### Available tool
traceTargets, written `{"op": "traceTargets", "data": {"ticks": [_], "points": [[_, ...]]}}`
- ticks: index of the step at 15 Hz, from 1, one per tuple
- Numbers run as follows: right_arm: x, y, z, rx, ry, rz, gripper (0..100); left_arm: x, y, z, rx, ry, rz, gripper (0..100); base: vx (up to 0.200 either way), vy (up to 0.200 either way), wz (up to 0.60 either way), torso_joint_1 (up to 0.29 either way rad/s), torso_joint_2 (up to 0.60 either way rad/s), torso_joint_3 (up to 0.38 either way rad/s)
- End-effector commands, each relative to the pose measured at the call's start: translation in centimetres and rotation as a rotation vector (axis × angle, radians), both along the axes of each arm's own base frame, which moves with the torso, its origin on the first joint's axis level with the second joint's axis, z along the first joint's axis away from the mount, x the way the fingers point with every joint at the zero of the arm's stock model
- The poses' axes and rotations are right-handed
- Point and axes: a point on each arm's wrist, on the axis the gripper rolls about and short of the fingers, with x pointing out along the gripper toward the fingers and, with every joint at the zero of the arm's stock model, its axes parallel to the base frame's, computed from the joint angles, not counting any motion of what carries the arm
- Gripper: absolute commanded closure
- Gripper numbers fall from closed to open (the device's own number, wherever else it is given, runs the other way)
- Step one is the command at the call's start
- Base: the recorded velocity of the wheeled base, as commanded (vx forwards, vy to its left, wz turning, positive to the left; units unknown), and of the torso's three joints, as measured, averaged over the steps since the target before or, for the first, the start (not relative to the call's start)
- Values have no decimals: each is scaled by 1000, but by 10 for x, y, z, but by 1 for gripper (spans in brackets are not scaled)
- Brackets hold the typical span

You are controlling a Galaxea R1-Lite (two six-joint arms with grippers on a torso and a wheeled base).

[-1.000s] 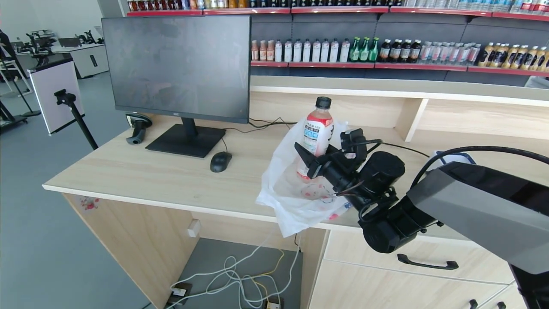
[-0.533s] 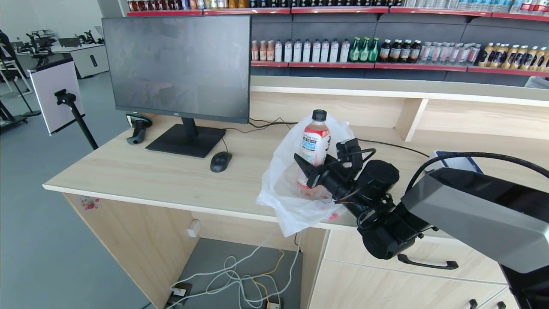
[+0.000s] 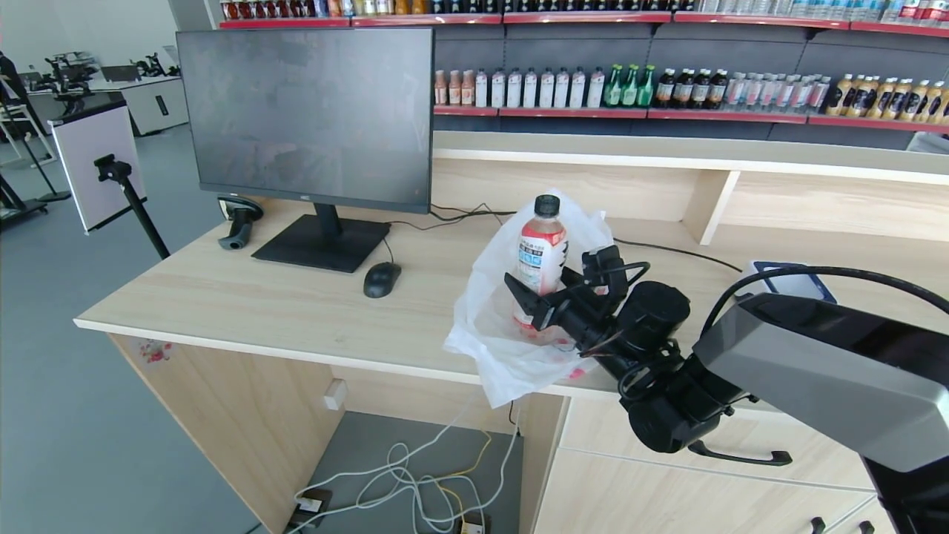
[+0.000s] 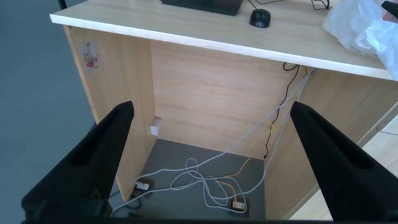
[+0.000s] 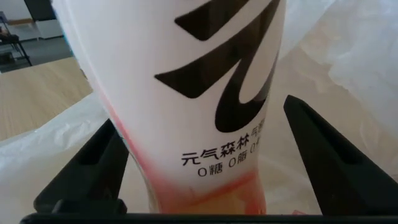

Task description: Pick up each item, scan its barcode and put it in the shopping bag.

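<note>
A pink drink bottle (image 3: 541, 248) with a black cap stands upright inside the white plastic shopping bag (image 3: 489, 334) on the wooden counter. My right gripper (image 3: 540, 285) is opening around the bottle's lower body, one finger on each side. In the right wrist view the bottle's label (image 5: 199, 93) sits between the two fingers, with the bag's plastic (image 5: 348, 56) behind it. My left gripper (image 4: 211, 106) hangs open and holds nothing, low in front of the counter's open underside; the bag (image 4: 367, 25) lies on the counter top above it.
A monitor (image 3: 308, 111), a mouse (image 3: 381, 279) and a barcode scanner on its stand (image 3: 239, 219) occupy the counter's left half. A blue and white box (image 3: 786, 278) lies to the right behind my arm. Loose cables (image 4: 211, 186) lie on the floor below.
My right gripper has lowered the bottle down into the bag. The bag's rim now rises around the bottle's neck.
</note>
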Motion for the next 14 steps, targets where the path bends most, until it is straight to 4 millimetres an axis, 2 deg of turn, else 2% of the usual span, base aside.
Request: {"op": "traceTargets", "data": {"ticks": [1, 4, 9, 14], "points": [[-1, 0, 1, 0, -2, 1, 0, 0, 0, 0, -1, -1, 2, 0, 0, 0, 0, 0, 0, 0], [-6, -2, 9, -4, -14, -2, 0, 0, 0, 0, -1, -1, 0, 0, 0, 0, 0, 0, 0, 0], [-37, -12, 33, -12, -5, 11, 0, 0, 0, 0, 1, -1, 0, 0, 0, 0, 0, 0, 0, 0], [-79, -30, 84, 18, -79, 16, 0, 0, 0, 0, 1, -1, 0, 0, 0, 0, 0, 0, 0, 0]]}}
